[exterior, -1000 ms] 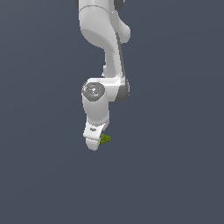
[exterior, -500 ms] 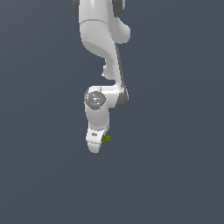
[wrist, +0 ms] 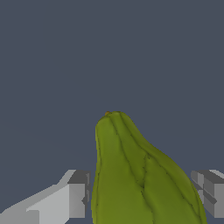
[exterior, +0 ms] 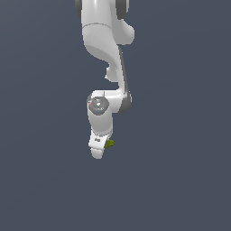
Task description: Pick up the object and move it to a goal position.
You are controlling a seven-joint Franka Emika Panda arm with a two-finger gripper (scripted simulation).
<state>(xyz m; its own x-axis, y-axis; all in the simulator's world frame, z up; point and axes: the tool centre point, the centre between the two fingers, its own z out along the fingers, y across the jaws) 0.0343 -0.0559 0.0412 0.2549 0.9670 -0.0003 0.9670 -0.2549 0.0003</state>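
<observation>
Progress looks early: the end effector point(exterior: 100, 152) is low, fingers point(wrist: 78, 194) spread either side of the object point(wrist: 140, 179), with gaps showing, so no pinch yet. Closing, lifting and carrying to the goal remain.

The object point(wrist: 140, 175) is an olive-green, ridged lump with darker folds, tapering to a blunt tip.

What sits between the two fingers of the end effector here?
The olive-green object fills most of the gap between the fingers, with a thin sliver open on each side. The wrist view shows this.
</observation>
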